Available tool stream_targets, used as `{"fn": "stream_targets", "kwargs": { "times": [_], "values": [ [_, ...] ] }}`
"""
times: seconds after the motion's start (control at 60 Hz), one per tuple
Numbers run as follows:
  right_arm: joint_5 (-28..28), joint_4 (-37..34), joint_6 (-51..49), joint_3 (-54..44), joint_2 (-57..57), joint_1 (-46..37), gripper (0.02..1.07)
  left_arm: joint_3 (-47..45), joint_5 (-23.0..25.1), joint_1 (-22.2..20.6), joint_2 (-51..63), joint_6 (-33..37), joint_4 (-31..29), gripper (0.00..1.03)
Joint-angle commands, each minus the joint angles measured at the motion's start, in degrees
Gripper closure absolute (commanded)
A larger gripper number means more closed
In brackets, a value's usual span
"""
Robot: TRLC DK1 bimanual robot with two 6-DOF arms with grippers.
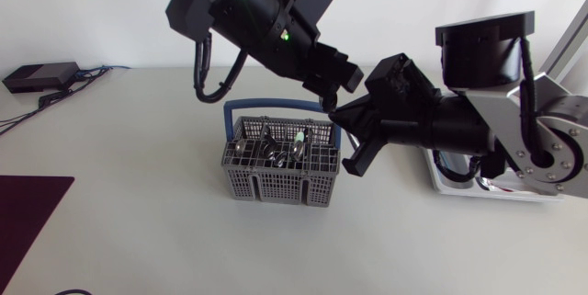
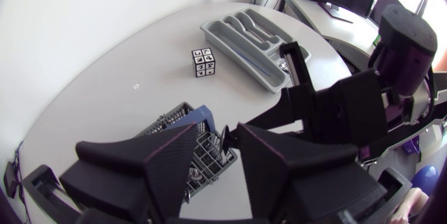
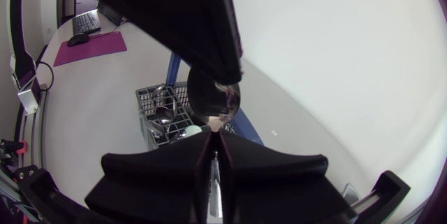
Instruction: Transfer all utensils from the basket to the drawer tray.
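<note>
While the right gripper (image 3: 215, 155) pinches a spoon (image 3: 214, 98) by its handle just right of the basket (image 1: 276, 168) at frame centre, the left gripper (image 2: 220, 133) hangs above, fingers narrowly parted; the drawer tray (image 1: 441, 177) lies at the right.

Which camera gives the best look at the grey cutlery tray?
The left wrist view: nearly the whole drawer tray shows, compartments included. The head view shows only a strip behind the right arm; the right wrist view shows nothing sure.

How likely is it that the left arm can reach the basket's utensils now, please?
Probably yes: left gripper hangs open just above the basket; right gripper with a spoon crowds one side.
</note>
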Motion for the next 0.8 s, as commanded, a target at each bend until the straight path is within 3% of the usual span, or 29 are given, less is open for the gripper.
{"fn": "stream_targets", "kwargs": {
  "times": [0.0, 0.067, 0.217, 0.383, 0.617, 0.783],
  "values": [
    [-0.54, -1.10, -0.61, -1.70, -0.22, -0.05, 1.01, 3.16, 0.45, 1.03, 0.89, -1.70, 0.06, 0.24],
    [-1.77, -2.33, -1.49, -2.85, -1.19, -0.58, 1.01, 3.95, 0.45, 1.38, 0.36, -1.79, 0.67, 0.17],
    [-4.32, -5.14, -4.92, -5.75, -3.92, -2.77, 1.01, 4.12, 0.45, 2.35, -1.92, -1.43, 3.31, 0.15],
    [-14.42, -12.70, -12.65, -7.15, -5.85, -13.32, 1.01, 4.74, -0.26, 4.90, -2.62, 0.06, 1.46, 0.16],
    [-24.18, -29.05, -39.37, -5.31, -1.28, -33.36, 1.01, -1.68, -2.36, 8.32, -4.91, 2.26, -0.82, 0.16],
    [-24.97, -39.42, -59.41, 0.58, 9.00, -46.02, 1.01, -6.77, -3.24, 10.43, -7.46, 3.58, -0.65, 0.16]
  ]
}}
